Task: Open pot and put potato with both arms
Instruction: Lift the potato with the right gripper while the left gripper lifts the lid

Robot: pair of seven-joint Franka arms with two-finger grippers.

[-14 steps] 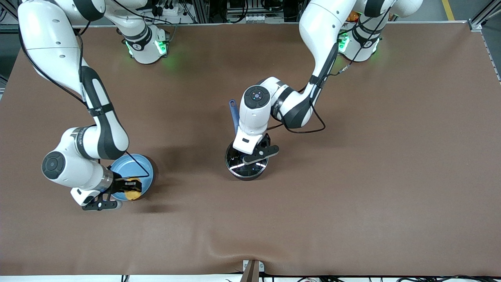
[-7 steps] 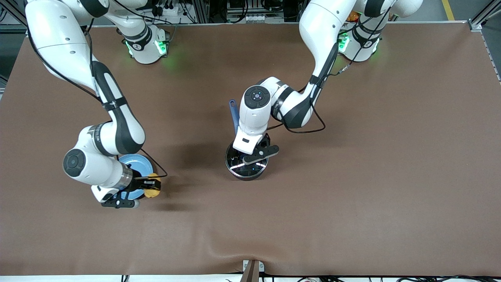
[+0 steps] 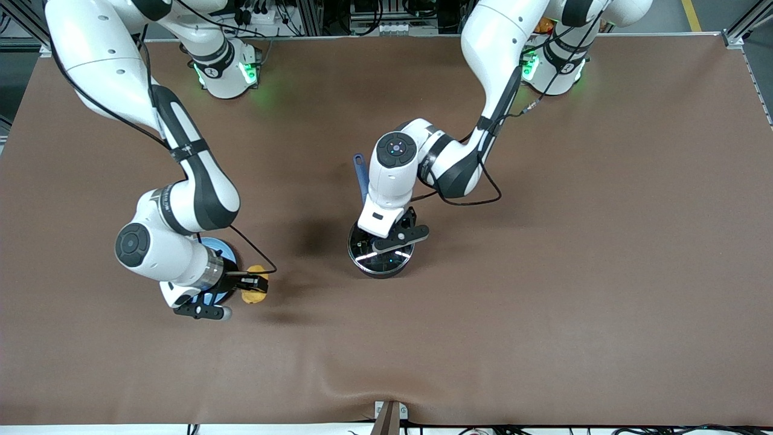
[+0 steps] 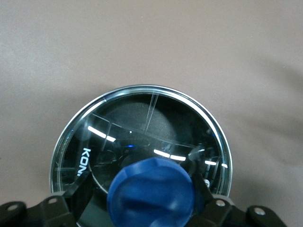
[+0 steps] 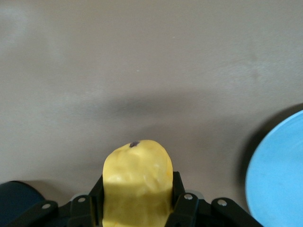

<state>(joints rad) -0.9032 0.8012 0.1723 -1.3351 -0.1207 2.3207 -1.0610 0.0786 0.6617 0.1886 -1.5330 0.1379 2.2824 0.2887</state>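
The black pot [image 3: 380, 263] stands mid-table with its glass lid [image 4: 142, 127] on and its blue handle [image 3: 361, 178] pointing toward the arms' bases. My left gripper [image 3: 389, 241] hangs over the lid, straddling the lid's blue knob [image 4: 151, 194]. In the left wrist view the left gripper [image 4: 147, 187] is open: one finger sits against the knob, the other stands a little off it. My right gripper [image 3: 253, 285] is shut on the yellow potato [image 3: 254, 292], held well above the table beside the plate. The potato [image 5: 137, 175] fills the right gripper [image 5: 137, 196].
The light-blue plate [image 3: 217, 248] lies toward the right arm's end, mostly hidden under the right wrist; its edge [image 5: 279, 175] shows in the right wrist view. Brown cloth [image 3: 543, 272] covers the table, smooth at the near edge.
The right arm has carried the potato off the plate and toward the pot. The left arm has stayed over the lid.
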